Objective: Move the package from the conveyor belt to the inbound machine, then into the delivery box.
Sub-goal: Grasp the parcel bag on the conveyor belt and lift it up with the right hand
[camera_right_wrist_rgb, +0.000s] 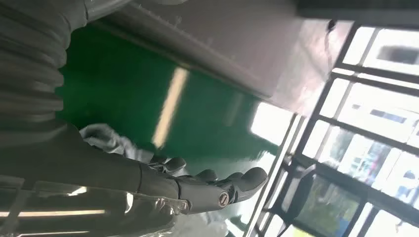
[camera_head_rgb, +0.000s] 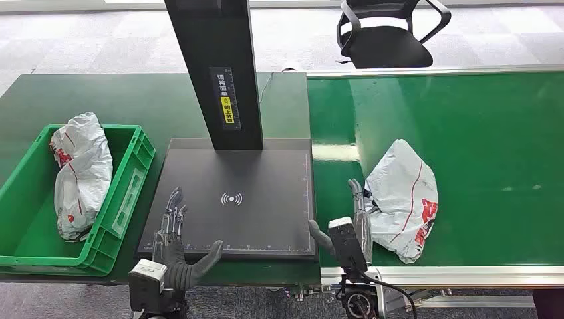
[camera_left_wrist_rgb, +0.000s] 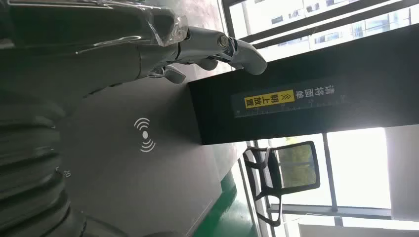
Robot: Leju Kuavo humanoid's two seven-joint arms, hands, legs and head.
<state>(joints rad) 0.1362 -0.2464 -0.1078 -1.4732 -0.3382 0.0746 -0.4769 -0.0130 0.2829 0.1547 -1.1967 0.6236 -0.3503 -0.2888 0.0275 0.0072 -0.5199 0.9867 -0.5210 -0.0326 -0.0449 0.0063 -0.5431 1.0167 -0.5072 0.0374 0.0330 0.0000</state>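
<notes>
The white package (camera_head_rgb: 402, 199) lies on the conveyor belt (camera_head_rgb: 492, 133) near its front edge, not yet lifted. The right robot hand (camera_head_rgb: 356, 216) is spread open beside it, holding nothing; the left robot hand (camera_head_rgb: 174, 232) hovers open over the inbound machine (camera_head_rgb: 266, 173), so both transfers remain.

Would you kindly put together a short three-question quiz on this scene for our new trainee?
1. True or false: the white package on the conveyor belt is already lifted clear of the belt.
2. What lies in the green delivery box?
A. nothing
B. another white package
C. a chair
3. Fill in: the left hand is over the dark plate of the ____ machine.

Key:
1. False. It lies on the belt, with the right hand open beside it, fingers at its edge.
2. B
3. inbound
</notes>
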